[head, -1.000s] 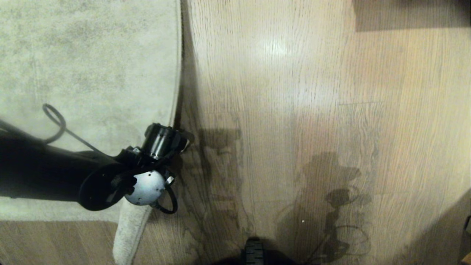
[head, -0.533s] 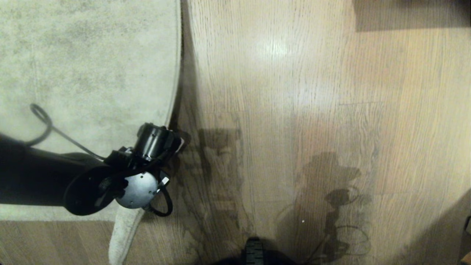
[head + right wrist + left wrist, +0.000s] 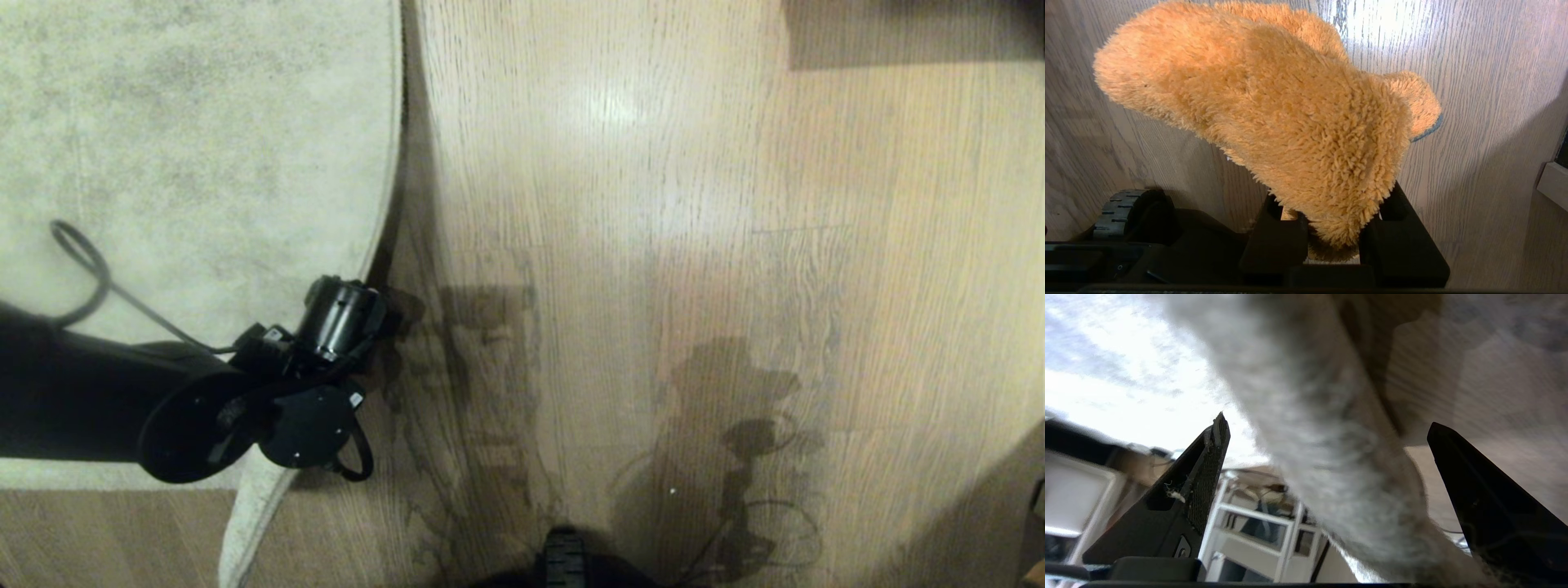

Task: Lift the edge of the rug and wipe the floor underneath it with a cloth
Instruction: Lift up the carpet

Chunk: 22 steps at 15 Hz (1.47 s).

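Head view: pale rug [image 3: 204, 147] covers the left of the oak-plank floor [image 3: 653, 245]; rug edge [image 3: 253, 506] lifted near the corner. Left gripper [image 3: 1327, 428] wide apart, straddling the edge, not clamped. Right gripper [image 3: 1331, 241] pinches the cloth [image 3: 1274, 114] above bare planks

rug edge [image 3: 384, 204]: short-pile textile, matt and mottled; up close in the left wrist view it's fuzzy with loose fibres, though that shot is blurry so the weave is hard to call
floor [image 3: 653, 245]: wood-look planks, dark grain lines, smooth with a slight sheen and one bright glare patch
cloth [image 3: 1274, 122]: shaggy orange-yellow plush, long soft fibres, fully matt, thin teal trim at one end
left gripper [image 3: 1327, 428]: black matt plastic by the look of it, one finger [image 3: 1204, 486] has a fine gridded pad
right gripper [image 3: 1331, 241]: same black matt finish, smooth
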Available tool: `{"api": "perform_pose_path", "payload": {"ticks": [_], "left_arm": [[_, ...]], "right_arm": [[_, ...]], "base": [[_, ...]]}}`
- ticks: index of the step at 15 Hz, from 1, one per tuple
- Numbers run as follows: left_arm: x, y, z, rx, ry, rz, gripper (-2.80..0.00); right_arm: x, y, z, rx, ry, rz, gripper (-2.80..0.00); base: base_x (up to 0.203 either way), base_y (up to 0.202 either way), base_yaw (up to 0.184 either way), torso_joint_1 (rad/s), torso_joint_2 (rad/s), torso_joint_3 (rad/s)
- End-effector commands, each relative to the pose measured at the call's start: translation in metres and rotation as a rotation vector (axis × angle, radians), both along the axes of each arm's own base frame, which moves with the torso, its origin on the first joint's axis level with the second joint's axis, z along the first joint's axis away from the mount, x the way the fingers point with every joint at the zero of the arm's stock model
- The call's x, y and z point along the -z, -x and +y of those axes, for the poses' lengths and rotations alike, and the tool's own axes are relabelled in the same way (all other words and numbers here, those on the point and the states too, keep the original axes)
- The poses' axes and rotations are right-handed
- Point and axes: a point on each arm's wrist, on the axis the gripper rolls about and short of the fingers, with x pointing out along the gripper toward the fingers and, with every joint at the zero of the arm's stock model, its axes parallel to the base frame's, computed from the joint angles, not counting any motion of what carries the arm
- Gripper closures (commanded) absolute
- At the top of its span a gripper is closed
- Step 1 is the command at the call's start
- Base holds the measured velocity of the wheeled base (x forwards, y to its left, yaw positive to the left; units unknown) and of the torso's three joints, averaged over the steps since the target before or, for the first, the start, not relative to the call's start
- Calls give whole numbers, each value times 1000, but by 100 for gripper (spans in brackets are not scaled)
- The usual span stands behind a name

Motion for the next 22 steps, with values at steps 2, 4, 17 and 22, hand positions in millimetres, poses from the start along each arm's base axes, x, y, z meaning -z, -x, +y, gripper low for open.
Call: {"api": "perform_pose_path", "payload": {"ticks": [2,4,17,22], "left_arm": [[4,-2,-2,-9,-15,4,-280],[8,-5,-6,-6,-17,6,-280],[20,-18,-38,18,6,-87,-280],[17,-15,-53,53,14,-103,-280]], "right_arm": [[0,0,0,0,0,1,0],[0,0,0,0,0,1,0],[0,0,0,0,0,1,0],[0,0,0,0,0,1,0]], "base": [[0,0,0,0,0,0],[0,0,0,0,0,0],[0,0,0,0,0,0],[0,0,0,0,0,0]]}}
